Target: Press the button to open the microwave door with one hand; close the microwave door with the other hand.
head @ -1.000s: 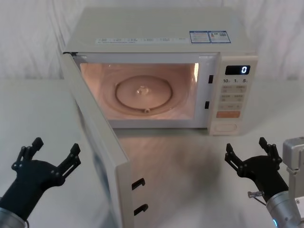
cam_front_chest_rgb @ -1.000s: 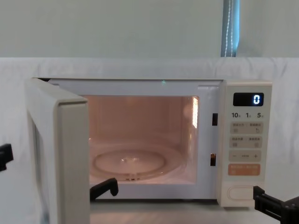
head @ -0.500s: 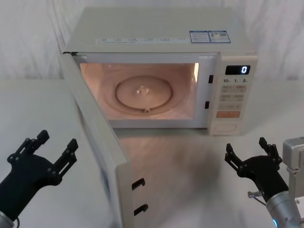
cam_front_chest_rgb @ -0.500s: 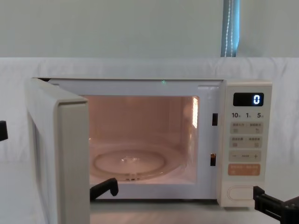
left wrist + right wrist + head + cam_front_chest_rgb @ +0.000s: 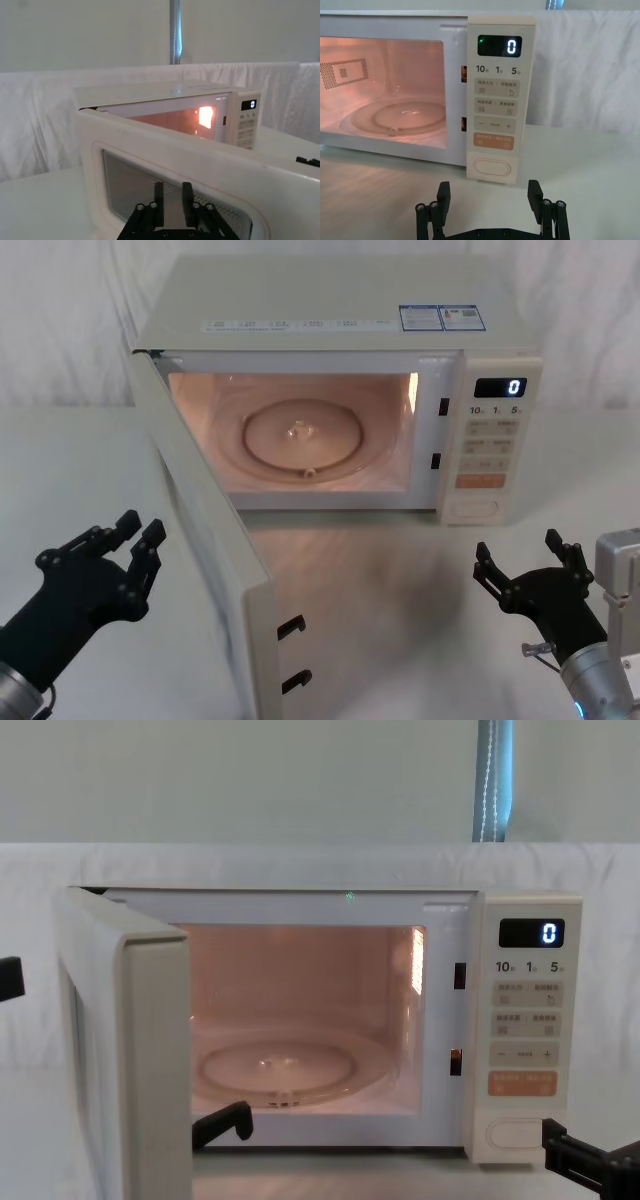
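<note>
Narrowly parted and empty, the left gripper [image 5: 138, 537] hangs in the head view just beside the outer face of the microwave door [image 5: 205, 540], which stands swung out toward the robot. The right gripper [image 5: 523, 558] is spread wide, holding nothing, near the table in front of the control panel. The left wrist view shows two close fingers [image 5: 159, 197] before the door's mesh window [image 5: 170, 195], contact unclear. The right wrist view has its fingers [image 5: 443, 192] well apart below the button [image 5: 492, 167], untouched. From the chest view, the cavity glows, with the door [image 5: 125, 1050] at left.
</note>
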